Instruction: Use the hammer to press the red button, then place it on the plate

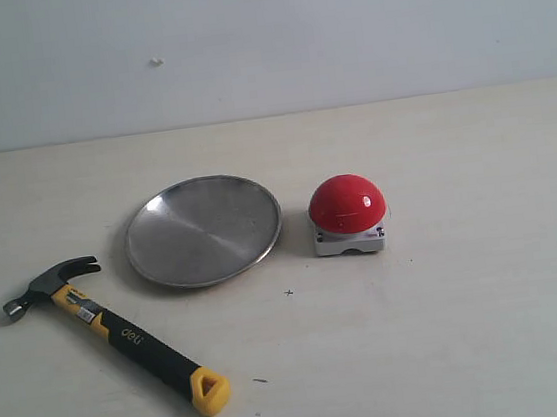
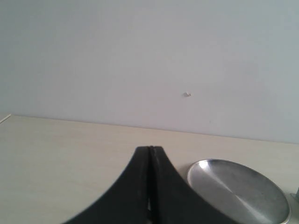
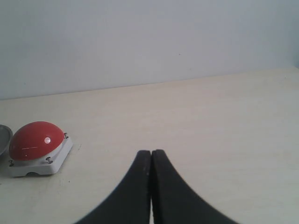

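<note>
The hammer (image 1: 111, 328) lies flat on the table at the front left, its dark head toward the left and its yellow looped end toward the front. The silver plate (image 1: 203, 229) sits in the middle, also seen in the left wrist view as the plate (image 2: 238, 191). The red button (image 1: 346, 204) on its grey base stands just right of the plate, and shows as the red button (image 3: 36, 140) in the right wrist view. My left gripper (image 2: 150, 149) is shut and empty, back from the plate. My right gripper (image 3: 151, 152) is shut and empty, well off from the button. Neither arm appears in the exterior view.
A pale wall (image 1: 259, 40) rises behind the light wooden table (image 1: 491, 305). A few small dark specks mark the tabletop near the front.
</note>
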You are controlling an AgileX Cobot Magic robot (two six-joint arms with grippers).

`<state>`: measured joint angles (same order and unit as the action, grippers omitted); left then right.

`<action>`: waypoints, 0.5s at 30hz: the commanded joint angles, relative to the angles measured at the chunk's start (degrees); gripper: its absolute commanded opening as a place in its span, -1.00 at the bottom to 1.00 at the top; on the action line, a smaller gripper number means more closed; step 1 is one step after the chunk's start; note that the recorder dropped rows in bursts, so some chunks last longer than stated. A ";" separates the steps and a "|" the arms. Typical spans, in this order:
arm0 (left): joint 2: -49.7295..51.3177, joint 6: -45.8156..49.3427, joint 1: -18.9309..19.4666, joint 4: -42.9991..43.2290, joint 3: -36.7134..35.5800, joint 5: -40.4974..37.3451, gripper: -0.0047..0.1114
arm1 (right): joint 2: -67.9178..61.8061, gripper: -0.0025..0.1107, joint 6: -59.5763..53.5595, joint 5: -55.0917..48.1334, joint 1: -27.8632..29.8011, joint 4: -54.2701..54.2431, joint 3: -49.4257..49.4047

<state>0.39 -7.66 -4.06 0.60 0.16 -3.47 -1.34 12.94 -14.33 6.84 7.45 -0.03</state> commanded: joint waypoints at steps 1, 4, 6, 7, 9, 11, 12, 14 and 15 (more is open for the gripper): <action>-0.39 0.08 0.10 0.28 -0.16 0.26 -0.90 | 0.39 -0.96 -0.42 0.75 0.31 0.41 0.03; -0.39 -14.27 0.10 -3.25 -0.16 7.96 -0.90 | 0.39 -0.96 -0.42 0.75 0.31 0.41 0.03; -0.39 -37.75 0.10 -7.27 -0.16 7.94 -0.90 | 0.39 -0.96 -0.42 0.75 0.31 0.41 0.03; -0.39 -41.00 0.10 -7.27 -0.16 7.94 -0.90 | 0.39 -0.96 -0.42 0.75 0.31 0.41 0.03; -0.39 -42.16 0.10 -7.27 -0.16 8.45 -0.90 | 0.39 -0.96 -0.42 0.75 0.31 0.41 0.03; -0.39 -42.18 0.10 -7.27 -0.16 9.81 -0.90 | 0.39 -0.96 -0.42 0.75 0.31 0.41 0.03; -0.39 -42.18 0.10 -7.27 -0.16 9.81 -0.90 | 0.39 -0.96 -0.42 0.75 0.31 0.41 0.03; -0.39 -42.18 0.10 -7.44 -0.16 11.29 -0.90 | 0.39 -0.96 -0.42 0.75 0.31 0.41 0.03; -0.39 -42.14 0.10 -7.44 -0.16 12.72 -0.90 | 0.39 -0.96 -0.42 0.75 0.31 0.41 0.03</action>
<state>0.39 -49.42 -4.06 -6.46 -0.06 5.67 -1.34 12.94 -14.33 6.84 7.45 -0.03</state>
